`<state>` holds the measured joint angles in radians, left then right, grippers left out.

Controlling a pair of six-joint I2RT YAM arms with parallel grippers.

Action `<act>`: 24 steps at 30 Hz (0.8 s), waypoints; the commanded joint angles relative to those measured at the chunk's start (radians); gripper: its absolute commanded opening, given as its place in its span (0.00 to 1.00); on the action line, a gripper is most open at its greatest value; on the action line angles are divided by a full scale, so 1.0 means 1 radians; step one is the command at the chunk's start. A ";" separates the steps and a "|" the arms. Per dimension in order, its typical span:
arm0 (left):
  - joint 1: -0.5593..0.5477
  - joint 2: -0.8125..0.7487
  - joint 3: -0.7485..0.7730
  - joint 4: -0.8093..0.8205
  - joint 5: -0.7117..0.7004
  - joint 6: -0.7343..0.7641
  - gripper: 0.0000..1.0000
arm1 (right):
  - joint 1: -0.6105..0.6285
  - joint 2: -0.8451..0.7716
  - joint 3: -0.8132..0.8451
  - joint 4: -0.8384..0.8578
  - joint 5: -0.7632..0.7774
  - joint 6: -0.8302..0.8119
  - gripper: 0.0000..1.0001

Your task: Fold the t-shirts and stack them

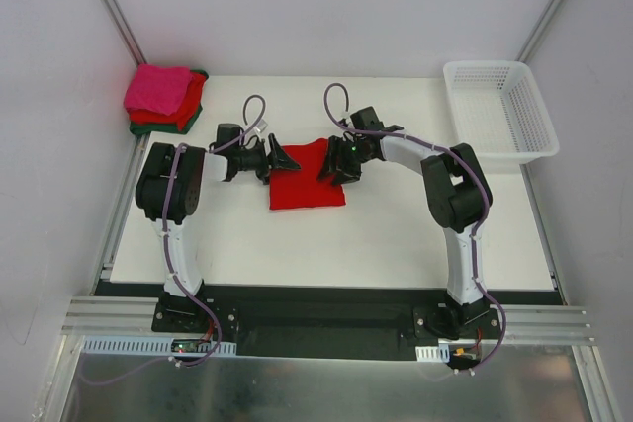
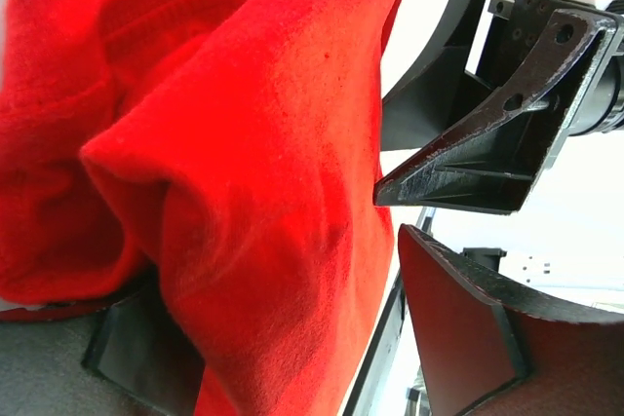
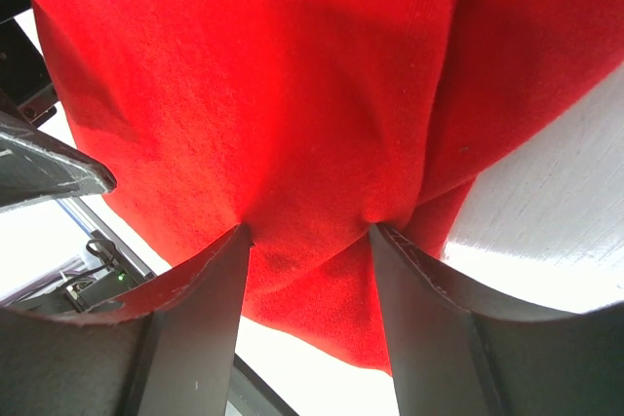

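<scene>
Right gripper [image 3: 310, 233]: two dark fingers [image 3: 195, 328] fill the foot of its wrist view. The tips are set partway apart and pressed onto the red t-shirt [image 3: 292, 94], with creases running into both tips.
Red t-shirt position: mid-table, between the two claws. The near part lies flat on the white table [image 1: 396, 234]. The far part is gathered up where the claws meet it.
Left gripper [image 1: 281, 159]: jaws apart, straddling a rolled fold of the same shirt. One finger [image 2: 468, 328] is bare just beside the cloth and the other is partly hidden under it. No pinch is visible.
Left arm [image 1: 170, 185]: base at the near left, elbow bent high, forearm turned to the right. The wrist reaches to the shirt's left edge, toward its far end.
Right arm [image 1: 450, 190]: base at the near right, elbow raised, forearm sweeping left. The wrist is at the shirt's right edge.
Claw spacing: they face each other across the shirt, near but not touching.
Folded stack [image 1: 163, 101]: far-left corner of the table, with hot pink on top, red under it and dark green at the bottom. It is close to the left arm.
Basket [image 1: 499, 111]: white lattice, at the far-right corner.
</scene>
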<state>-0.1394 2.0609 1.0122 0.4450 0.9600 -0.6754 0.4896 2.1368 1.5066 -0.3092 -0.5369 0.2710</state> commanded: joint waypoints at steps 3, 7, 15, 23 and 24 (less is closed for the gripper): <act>-0.049 0.053 -0.006 -0.204 -0.122 0.093 0.73 | 0.006 -0.040 -0.023 -0.019 0.028 0.000 0.57; -0.062 0.057 0.002 -0.204 -0.127 0.088 0.64 | 0.007 -0.043 -0.023 -0.019 0.028 0.002 0.57; -0.063 0.070 0.014 -0.204 -0.113 0.073 0.00 | 0.006 -0.048 -0.036 -0.015 0.028 0.000 0.57; -0.063 0.051 -0.027 -0.089 -0.095 0.021 0.00 | -0.002 -0.184 -0.089 -0.037 0.049 -0.036 0.68; -0.063 0.053 -0.034 -0.080 -0.090 0.016 0.00 | -0.002 -0.281 -0.101 -0.072 0.096 -0.050 0.78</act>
<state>-0.1844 2.0850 1.0283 0.3676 0.9184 -0.6632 0.4896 2.0869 1.4475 -0.2977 -0.5232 0.2691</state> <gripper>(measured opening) 0.154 0.649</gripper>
